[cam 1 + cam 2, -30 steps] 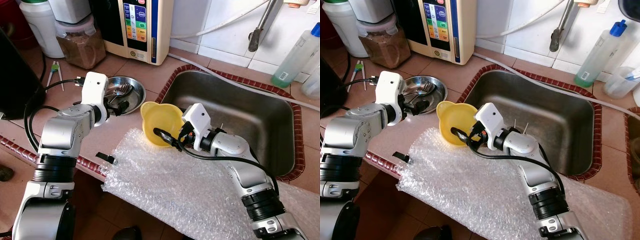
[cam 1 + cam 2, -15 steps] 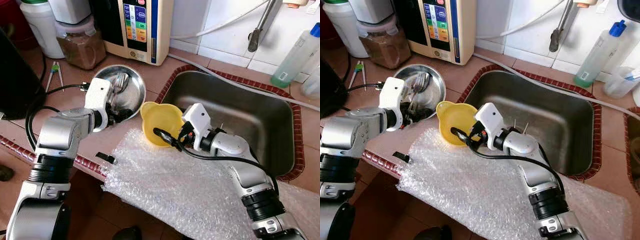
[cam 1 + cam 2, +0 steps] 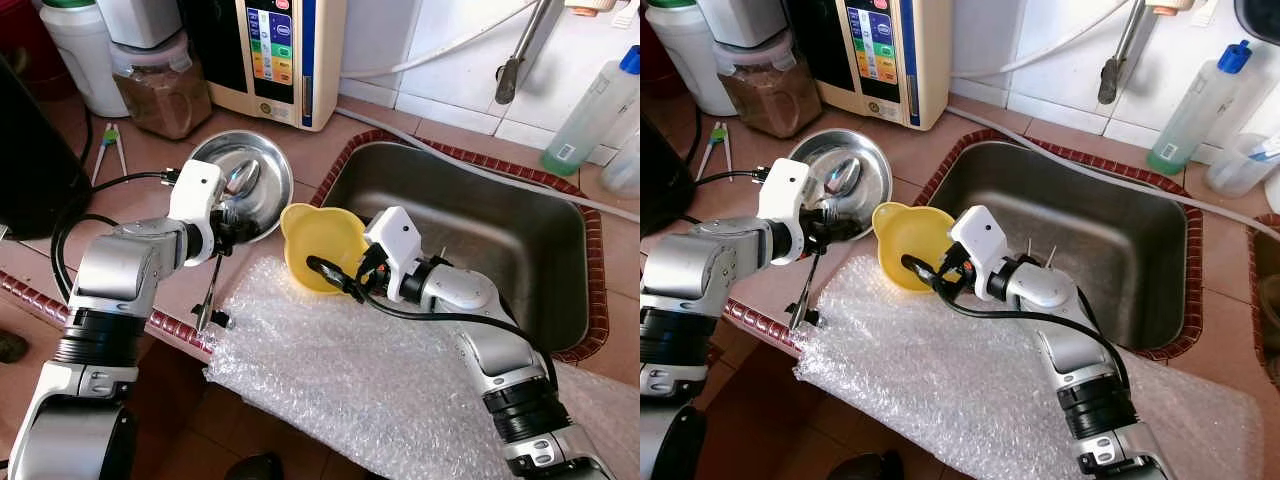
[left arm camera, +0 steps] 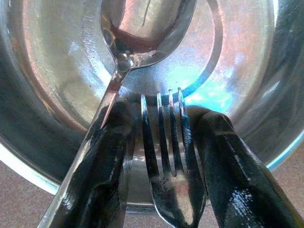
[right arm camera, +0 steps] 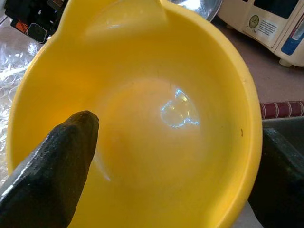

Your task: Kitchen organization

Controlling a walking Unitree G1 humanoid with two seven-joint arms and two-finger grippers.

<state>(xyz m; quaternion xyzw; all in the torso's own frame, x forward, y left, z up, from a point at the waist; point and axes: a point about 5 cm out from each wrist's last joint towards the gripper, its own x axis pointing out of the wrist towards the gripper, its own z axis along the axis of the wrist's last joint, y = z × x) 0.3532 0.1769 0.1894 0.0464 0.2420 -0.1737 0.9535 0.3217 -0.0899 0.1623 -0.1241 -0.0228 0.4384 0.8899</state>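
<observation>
Brown tiles form the tabletop [image 3: 300,140] around a steel sink [image 3: 470,240], and a sheet of bubble wrap [image 3: 380,380] is spread along the front edge. At the left side, a steel bowl [image 3: 262,168] is held tilted by the left tool [image 3: 232,225], whose fingers are apart over the near rim. A spoon [image 4: 137,33] is seen lying inside the bowl, and a fork [image 4: 166,156] is lying between the two fingers at the rim, its handle hanging down over the tabletop edge. A yellow bowl [image 3: 322,245] is straddled at its rim by the right tool [image 3: 335,275], one finger inside and one outside; it rests between the steel bowl and the sink, touching the wrap.

The organization is judged to be in an early stage: both bowls are at hand but not yet put away. The cutlery, the chopsticks [image 3: 110,145] and the bottle [image 3: 600,100] are left to be sorted.
</observation>
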